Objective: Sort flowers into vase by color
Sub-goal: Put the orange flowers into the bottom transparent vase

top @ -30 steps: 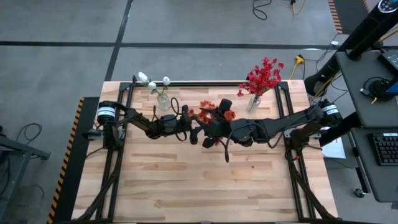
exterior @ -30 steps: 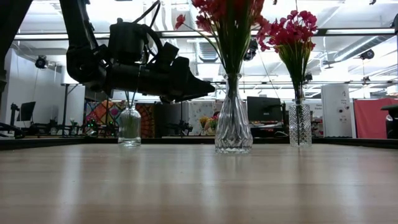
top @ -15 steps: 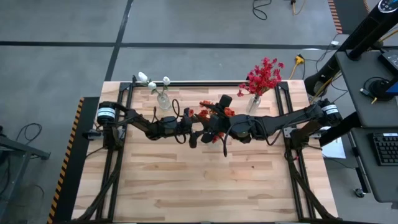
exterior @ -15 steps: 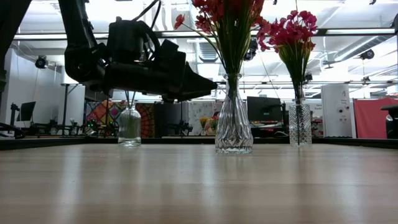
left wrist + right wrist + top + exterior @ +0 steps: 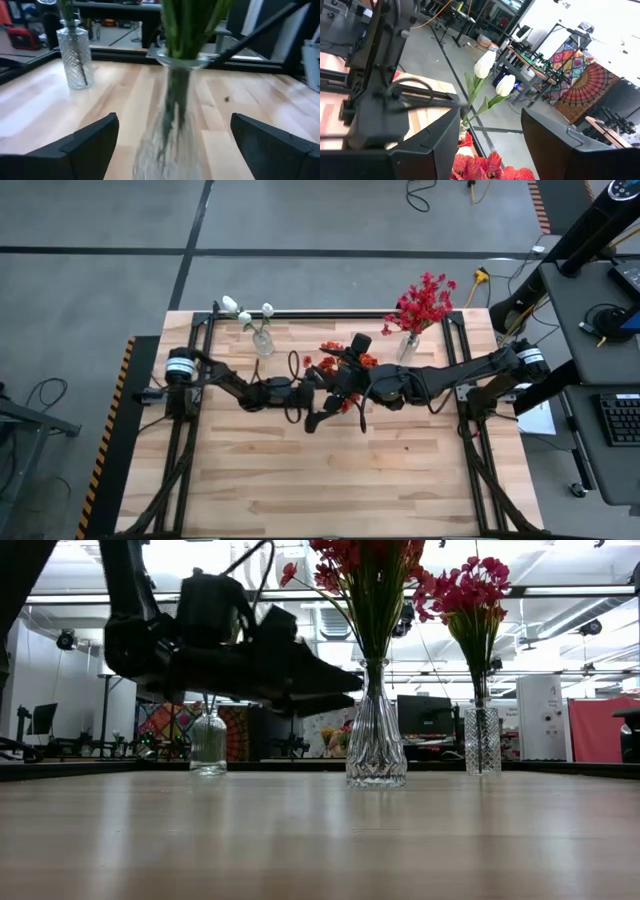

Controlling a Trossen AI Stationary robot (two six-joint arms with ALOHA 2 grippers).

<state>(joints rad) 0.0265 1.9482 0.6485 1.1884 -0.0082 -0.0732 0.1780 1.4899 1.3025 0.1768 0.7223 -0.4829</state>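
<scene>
While the orange-red flowers stand in the middle glass vase on the bench, the left claw hangs just beside it, fingers spread wide and empty — the vase between them, seemingly untouched. Above the blooms the right claw hovers, released, gripping nothing.

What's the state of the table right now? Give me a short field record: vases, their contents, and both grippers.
left vase: small clear bottle, white flowers
middle vase: clear fluted vase, orange flowers
right vase: tall clear vase, crimson flowers
left gripper: open, empty, facing the middle vase
right gripper: open, empty, above the orange flowers
loose flowers on table: none visible
</scene>
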